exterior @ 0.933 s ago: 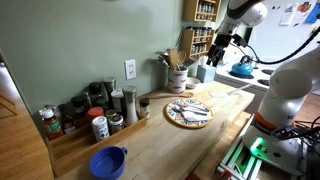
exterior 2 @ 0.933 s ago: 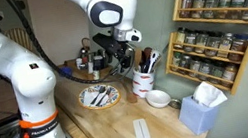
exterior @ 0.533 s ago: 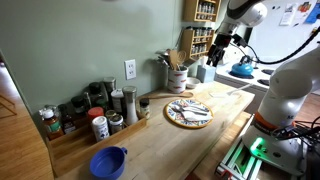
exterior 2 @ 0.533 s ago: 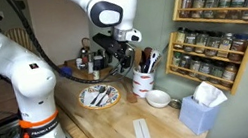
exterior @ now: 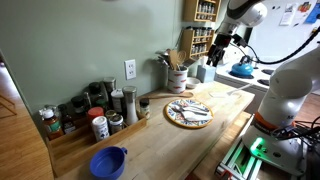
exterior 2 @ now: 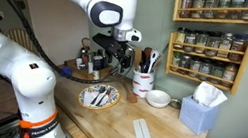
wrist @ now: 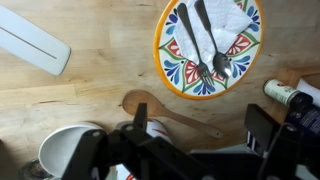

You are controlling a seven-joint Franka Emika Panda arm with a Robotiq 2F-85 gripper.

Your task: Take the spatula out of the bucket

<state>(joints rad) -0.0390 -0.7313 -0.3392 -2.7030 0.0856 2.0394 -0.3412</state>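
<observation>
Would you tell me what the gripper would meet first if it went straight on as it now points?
Likely the wooden spoon lying on the counter, since the gripper points down towards it. Depth is unclear; it may sit slightly off and reach the counter instead.

- Both exterior views were softly, evenly lit, with no hard shadows on the wooden counter (exterior: pixel 190 140).
- A green glow (exterior: pixel 257 149) shone low beside the robot's base.
- The small frames left the spice jars (exterior: pixel 100 108) grainy and indistinct.
- The white arm (exterior 2: pixel 12 67) looked bright, nearly washed out.
- In the wrist view the gripper (wrist: pixel 200 140) loomed dark and blurred, while the patterned plate (wrist: pixel 180 75) stayed fairly sharp.
</observation>
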